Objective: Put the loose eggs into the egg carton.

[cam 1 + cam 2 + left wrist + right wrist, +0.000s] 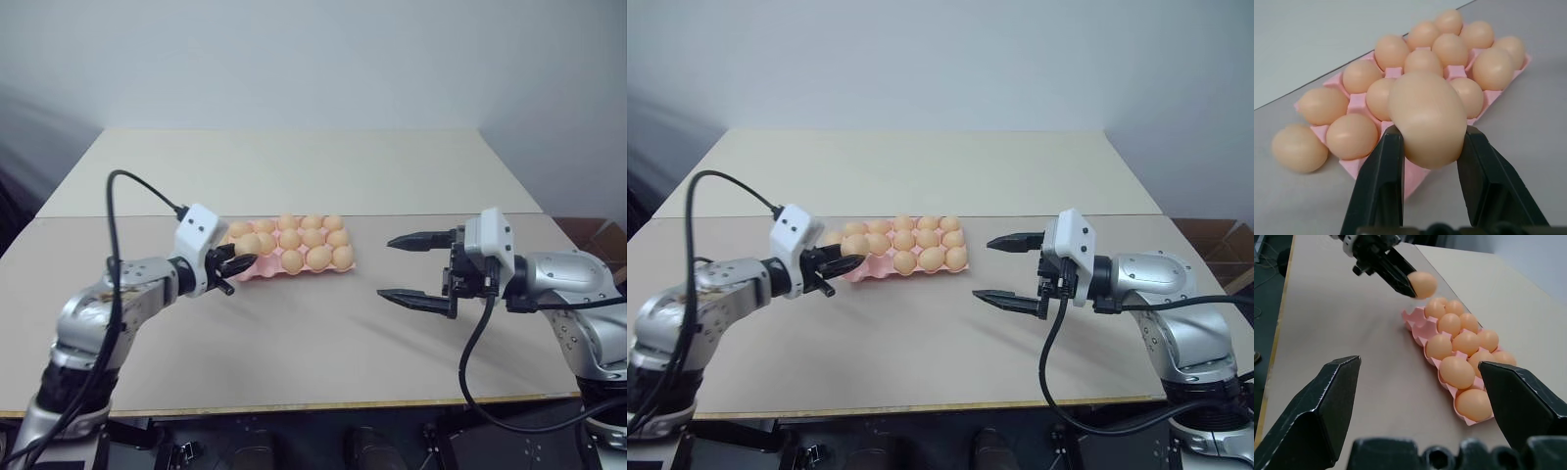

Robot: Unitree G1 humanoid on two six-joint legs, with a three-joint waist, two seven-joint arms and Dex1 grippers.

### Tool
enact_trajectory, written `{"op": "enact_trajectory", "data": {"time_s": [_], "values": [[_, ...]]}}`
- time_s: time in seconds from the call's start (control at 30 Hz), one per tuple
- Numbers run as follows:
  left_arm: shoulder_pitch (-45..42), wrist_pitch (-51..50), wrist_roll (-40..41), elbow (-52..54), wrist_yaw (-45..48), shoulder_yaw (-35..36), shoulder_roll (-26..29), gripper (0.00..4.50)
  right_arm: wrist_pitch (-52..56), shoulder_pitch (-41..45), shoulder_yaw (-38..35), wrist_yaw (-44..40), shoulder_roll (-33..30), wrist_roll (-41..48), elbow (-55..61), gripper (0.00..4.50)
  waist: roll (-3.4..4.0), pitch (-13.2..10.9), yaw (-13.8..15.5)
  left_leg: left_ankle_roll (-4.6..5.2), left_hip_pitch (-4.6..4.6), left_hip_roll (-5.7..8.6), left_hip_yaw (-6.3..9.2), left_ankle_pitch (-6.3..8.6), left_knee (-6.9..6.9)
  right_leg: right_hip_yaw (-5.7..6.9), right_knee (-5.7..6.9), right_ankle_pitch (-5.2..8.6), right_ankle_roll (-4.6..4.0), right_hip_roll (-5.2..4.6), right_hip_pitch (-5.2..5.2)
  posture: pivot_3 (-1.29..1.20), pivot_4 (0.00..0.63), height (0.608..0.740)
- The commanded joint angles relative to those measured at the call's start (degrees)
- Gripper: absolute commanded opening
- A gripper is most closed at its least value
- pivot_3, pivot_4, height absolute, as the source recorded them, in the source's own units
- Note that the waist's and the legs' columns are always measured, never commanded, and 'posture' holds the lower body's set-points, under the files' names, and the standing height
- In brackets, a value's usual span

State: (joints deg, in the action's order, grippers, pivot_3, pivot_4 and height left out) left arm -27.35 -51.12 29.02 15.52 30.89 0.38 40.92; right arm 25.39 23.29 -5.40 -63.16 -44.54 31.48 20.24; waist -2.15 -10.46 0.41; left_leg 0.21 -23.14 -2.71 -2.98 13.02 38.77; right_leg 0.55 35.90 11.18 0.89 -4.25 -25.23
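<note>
The left gripper (1430, 142) pinches an egg (1427, 117) just short of the carton (1354, 105), carrying it in; next, lower it into a free near-end cup, while the right gripper (419, 269) hangs spread.

Beige two-panel table (294, 323), plain pale wall (313, 59) behind.

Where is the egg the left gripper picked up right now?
The held egg is clamped in the left gripper, raised at the egg carton's left end, on the robot's left side.
</note>
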Motion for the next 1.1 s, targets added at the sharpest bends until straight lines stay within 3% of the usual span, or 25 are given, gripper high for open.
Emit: {"op": "enact_trajectory", "data": {"time_s": [0.03,0.07,0.2,0.4,0.5,0.8,1.1], "values": [[-2.4,5.1,-2.6,-3.8,3.5,-2.4,-1.2,1.37,-1.2,0.7,-1.4,0.5,-0.3,0.8,1.4,4.5,0.0,0.0,0.0,0.0,0.0,0.0,0.0,0.0,0.0,0.0,0.01,0.0,0.0,0.0,0.0,0.0,0.15,0.74],[-2.9,5.8,-3.1,-4.7,4.2,-3.0,-1.5,1.37,-1.2,0.7,-1.4,0.6,-0.3,0.8,1.4,4.5,0.0,0.0,0.0,0.0,-0.01,-0.01,0.01,0.0,0.0,0.03,0.01,0.0,0.0,0.0,-0.01,0.0,0.15,0.74],[-4.5,7.3,-4.6,-6.9,5.8,-4.2,-2.9,2.46,-1.2,0.8,-1.1,0.8,-0.3,0.8,1.4,4.5,0.0,0.0,0.2,0.0,-0.02,0.0,0.01,0.0,0.02,0.03,0.01,0.0,0.01,-0.01,0.0,0.0,0.15,0.74],[-3.0,8.6,-4.9,-5.0,6.3,-0.9,-1.9,4.4,-1.3,1.3,-0.9,1.0,-0.1,0.8,1.0,4.5,0.0,0.0,0.1,0.0,-0.03,-0.01,0.02,0.0,0.02,0.01,0.01,0.0,0.02,0.0,-0.01,0.0,0.15,0.74],[0.3,8.4,-3.1,-1.4,7.9,3.4,0.6,4.46,-1.4,1.4,-0.8,0.9,-0.1,0.8,0.8,4.5,0.0,0.0,-0.4,0.0,-0.02,-0.03,0.01,0.0,0.02,0.01,0.02,0.0,0.02,0.0,-0.03,0.0,0.15,0.74],[20.1,12.9,2.6,8.7,14.7,25.9,7.1,4.46,-2.2,2.0,-0.4,-0.2,0.3,0.8,-0.7,4.5,0.0,0.0,-0.8,0.0,0.0,-0.08,0.0,0.0,0.01,0.05,0.02,0.01,0.01,-0.03,-0.04,0.0,0.15,0.74],[36.1,14.2,8.3,18.0,14.9,42.0,1.8,4.46,-2.3,1.8,-0.5,-1.4,0.4,1.7,-1.1,4.5,0.0,0.0,-0.7,-0.01,-0.02,-0.09,-0.03,0.01,0.0,0.05,-0.05,0.02,-0.01,-0.08,-0.06,0.0,0.15,0.74]]}}
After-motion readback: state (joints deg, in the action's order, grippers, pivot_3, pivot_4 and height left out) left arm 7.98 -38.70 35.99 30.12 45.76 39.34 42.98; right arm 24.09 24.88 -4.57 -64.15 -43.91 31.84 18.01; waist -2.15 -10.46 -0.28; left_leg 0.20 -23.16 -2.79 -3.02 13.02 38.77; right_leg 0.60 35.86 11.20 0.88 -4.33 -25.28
